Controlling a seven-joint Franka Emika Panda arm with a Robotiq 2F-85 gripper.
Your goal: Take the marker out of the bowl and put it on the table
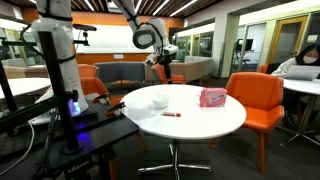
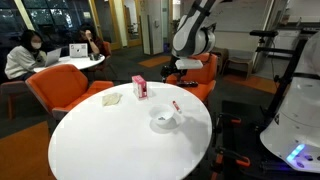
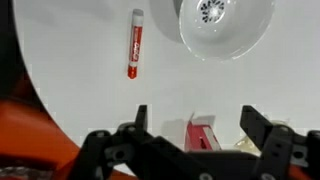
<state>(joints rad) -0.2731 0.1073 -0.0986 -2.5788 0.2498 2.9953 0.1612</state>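
Observation:
The red marker (image 3: 135, 43) lies flat on the white round table (image 3: 80, 60), beside the small white bowl (image 3: 225, 25) and outside it. The bowl holds nothing I can see. In both exterior views the marker (image 1: 171, 114) (image 2: 176, 106) rests near the table's edge, next to the bowl (image 1: 160, 99) (image 2: 165, 120). My gripper (image 3: 198, 125) is open and empty. It hangs well above the table, apart from both marker and bowl.
A pink patterned box (image 1: 212, 97) (image 2: 140, 88) (image 3: 203, 133) stands on the table, with a pale crumpled item (image 2: 112, 97) close by. Orange chairs (image 1: 255, 98) (image 2: 62, 88) ring the table. The black workbench (image 1: 60, 140) carries the robot base. People sit at another table (image 2: 60, 55).

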